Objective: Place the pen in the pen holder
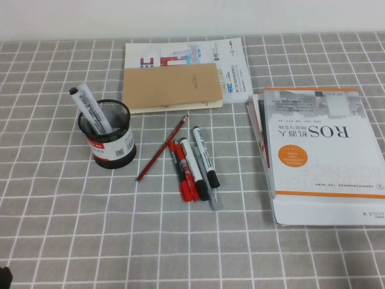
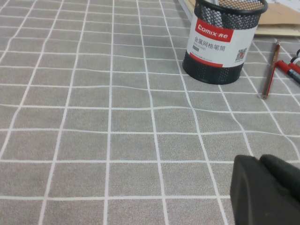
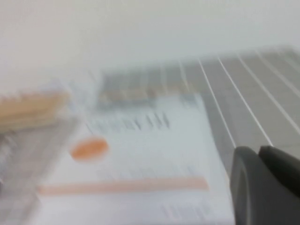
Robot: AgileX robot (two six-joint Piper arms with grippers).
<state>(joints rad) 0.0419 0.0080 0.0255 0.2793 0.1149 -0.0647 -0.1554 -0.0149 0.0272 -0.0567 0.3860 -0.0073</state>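
The pen (image 1: 90, 109), with a white barrel, dark print and a greyish-dark end, stands tilted in the black mesh pen holder (image 1: 111, 147) at the left of the table, its top end sticking out. The holder also shows in the left wrist view (image 2: 220, 42) with its red and white label. My left gripper (image 2: 259, 159) is shut and empty, low over the cloth well short of the holder; only a dark bit of it shows in the high view (image 1: 5, 277). My right gripper (image 3: 258, 150) is shut and empty beside the white book.
A red pencil (image 1: 161, 149), red pens (image 1: 180, 171) and black-capped white markers (image 1: 204, 158) lie in a bunch right of the holder. A brown notebook (image 1: 171, 87) lies on papers behind. A white and orange ROS book (image 1: 322, 150) lies at the right.
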